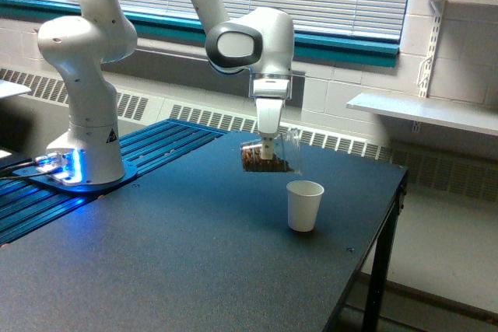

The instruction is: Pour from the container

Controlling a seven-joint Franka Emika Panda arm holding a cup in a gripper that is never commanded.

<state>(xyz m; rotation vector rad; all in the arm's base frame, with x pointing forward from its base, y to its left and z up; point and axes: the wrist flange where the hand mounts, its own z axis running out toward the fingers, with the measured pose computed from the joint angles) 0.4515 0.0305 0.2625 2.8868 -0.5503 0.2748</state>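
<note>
Base [82,157] of the arm stands at the exterior view's left on a blue ribbed platform that glows at its foot, and from it the white links rise out of the picture and come back down toward the middle, ending in the hand [267,145], which points nearly level over the dark desk [156,254]. The hand is pinched on the container [268,157], a small clear cup held in the air well above the desk and tipped far over, so that its long axis lies close to level: the closed bottom with the brown granules sits toward the exterior view's left, and the open mouth faces the exterior view's right. The fingertips themselves are too small to make out singly, but they press on the cup's wall. Further right and lower stands a white paper cup [304,205], upright on the desk, open at the top, apart from the container and not touched by it. The relation that matters is this one: the container's mouth lies up and to the left of the white cup's rim, near but seemingly not quite above it, so the granules would probably need the mouth carried a little rightward before the tilt deepens
</note>
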